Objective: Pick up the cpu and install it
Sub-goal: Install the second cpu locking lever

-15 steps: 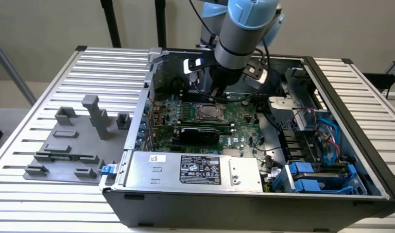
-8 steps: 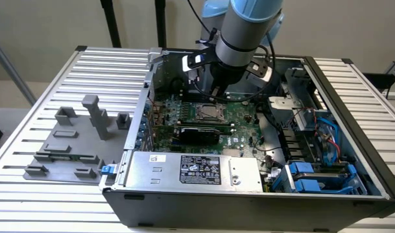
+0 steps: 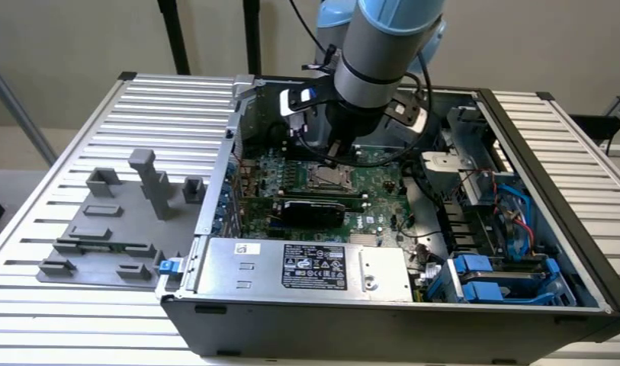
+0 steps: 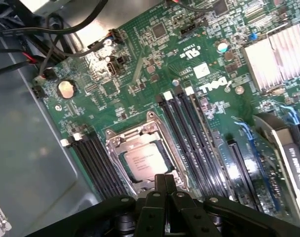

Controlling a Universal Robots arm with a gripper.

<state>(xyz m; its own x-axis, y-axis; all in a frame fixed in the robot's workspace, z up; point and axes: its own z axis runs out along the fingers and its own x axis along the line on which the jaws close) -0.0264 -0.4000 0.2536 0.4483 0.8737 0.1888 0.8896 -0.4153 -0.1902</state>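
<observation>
The cpu (image 4: 146, 163) already sits in its socket frame (image 4: 142, 148) at lower centre — the end effector (image 4: 164, 185), fingers together and empty, hovers just above it.

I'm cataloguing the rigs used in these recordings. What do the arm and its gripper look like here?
The arm is a round tube in silvery grey, with pale blue joint covers above and a black band near the wrist. Below that sits a black wrist block carrying a small white-lit module, with thin black cables looping around it. The gripper is matt black, with narrow angular fingers on a rounded black base.
</observation>
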